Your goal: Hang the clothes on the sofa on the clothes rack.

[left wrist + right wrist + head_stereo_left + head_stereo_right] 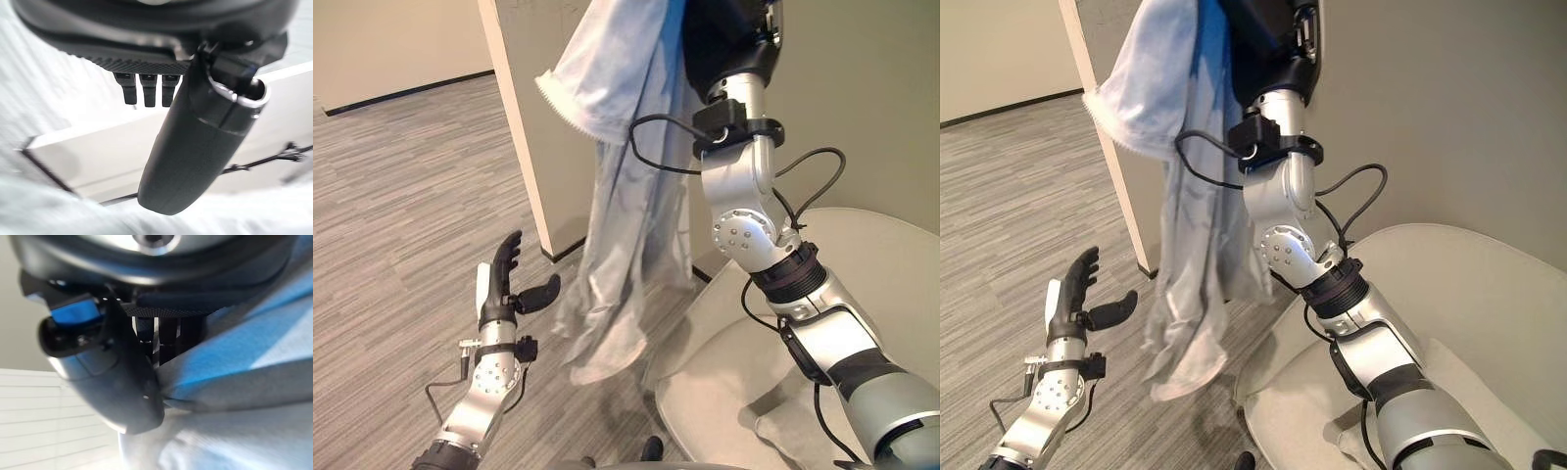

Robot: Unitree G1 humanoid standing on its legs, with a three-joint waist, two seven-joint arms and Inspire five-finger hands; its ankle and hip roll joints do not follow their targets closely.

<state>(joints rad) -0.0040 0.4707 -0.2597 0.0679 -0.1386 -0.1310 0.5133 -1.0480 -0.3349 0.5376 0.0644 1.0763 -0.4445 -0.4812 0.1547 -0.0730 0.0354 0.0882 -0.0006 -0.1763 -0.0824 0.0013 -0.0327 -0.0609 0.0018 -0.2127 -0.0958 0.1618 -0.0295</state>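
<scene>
Right hand [122, 382] raised high, thumb and fingers pinching light-blue garment [626, 196]; long axis vertical, hem near floor beside sofa [862, 294]. Left hand [504, 284] low, fingers spread, empty.

I see grey wood-grain plank floor [401, 186] across the left side. A beige wall [382, 44] with a dark baseboard [406, 90] runs at the far left. A cream column [533, 147] stands mid-frame, dark trim at its foot. A plain grey-beige wall [1449, 108] is behind on the right. A pale, rounded sofa [1489, 294] sits lower right, a cushion [783, 426] on its seat.
</scene>
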